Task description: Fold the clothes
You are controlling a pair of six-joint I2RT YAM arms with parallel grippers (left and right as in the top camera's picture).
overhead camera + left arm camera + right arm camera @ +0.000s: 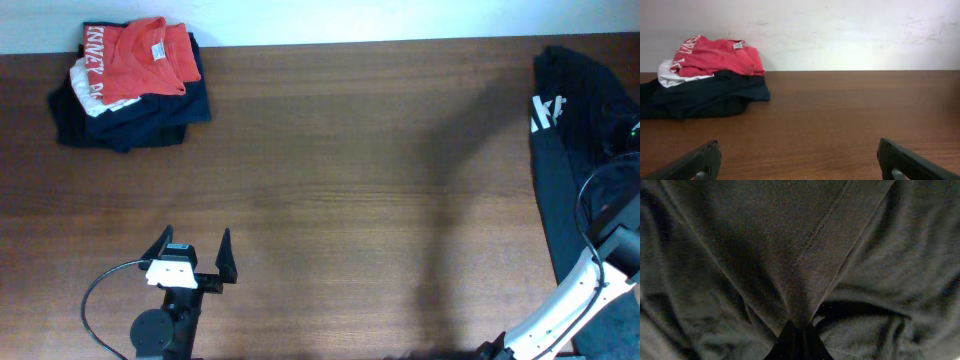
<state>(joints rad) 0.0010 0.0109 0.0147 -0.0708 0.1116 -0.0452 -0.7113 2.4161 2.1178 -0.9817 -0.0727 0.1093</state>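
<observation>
Right gripper (797, 336) clenched on the black T-shirt (790, 255), left gripper (194, 252) spread wide, holding nothing, folded pile (130, 90) beyond it

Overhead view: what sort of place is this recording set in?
Probably a robot test bench, not a home: a wooden table against a plain white wall, a stack of folded clothes in one corner, a black T-shirt at the right edge.

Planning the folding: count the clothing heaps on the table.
2: folded clothes stack, red-orange shirt on top, far left; crumpled white-lettered black T-shirt, right edge. More may lie off-frame.
</observation>
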